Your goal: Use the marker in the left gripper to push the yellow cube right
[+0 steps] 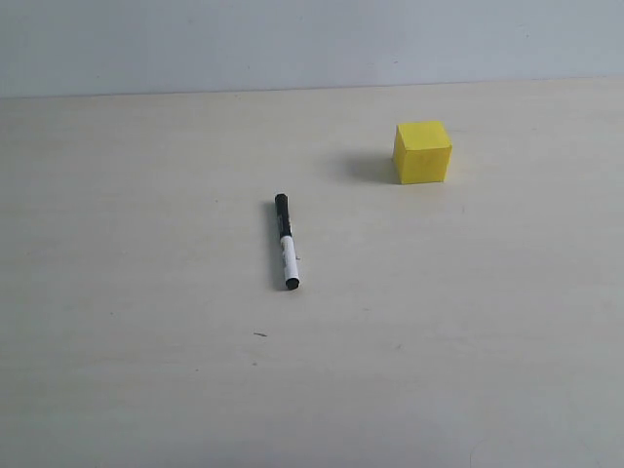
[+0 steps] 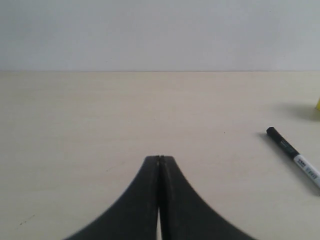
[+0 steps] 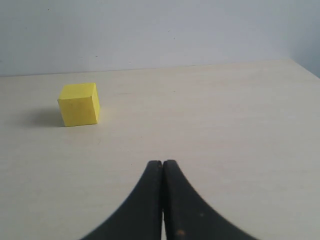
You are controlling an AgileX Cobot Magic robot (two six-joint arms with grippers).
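The marker lies flat on the pale table, black cap pointing away, white barrel toward the front; nothing holds it. It also shows at the edge of the left wrist view, marker. The yellow cube stands to the marker's right and farther back, and appears as the cube in the right wrist view; only a yellow sliver shows in the left wrist view. My left gripper is shut and empty, apart from the marker. My right gripper is shut and empty, well short of the cube. Neither gripper shows in the exterior view.
The pale table runs back to a plain light wall. A tiny dark speck lies in front of the marker. The table's right edge shows in the right wrist view.
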